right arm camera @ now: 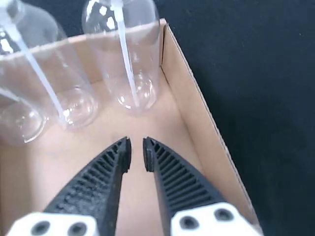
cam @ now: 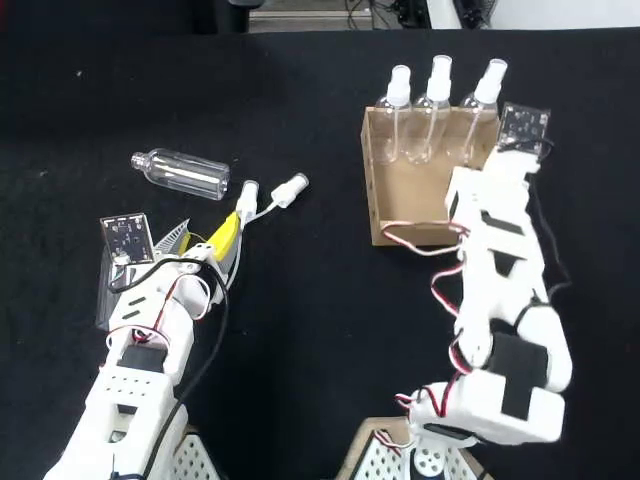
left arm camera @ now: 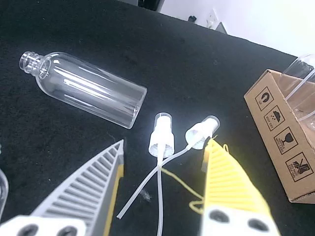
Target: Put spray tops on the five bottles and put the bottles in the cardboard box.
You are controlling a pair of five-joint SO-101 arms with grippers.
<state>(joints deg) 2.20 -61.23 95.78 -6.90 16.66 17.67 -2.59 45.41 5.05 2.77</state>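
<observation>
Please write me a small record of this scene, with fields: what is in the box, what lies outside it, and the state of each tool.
box: cardboard box, open on top, on the black table
in box: three bottles with spray tops, side by side along one wall
outside: two uncapped bottles lying on their sides; two loose spray tops near one of them
left tool: open, low over the two loose spray tops
right tool: almost shut, holding nothing, above the bare floor of the box

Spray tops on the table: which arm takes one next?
Left. The left pincer, open, flanks the spray tops beside a capless bottle. The right pincer sits over the box, far from them.
</observation>
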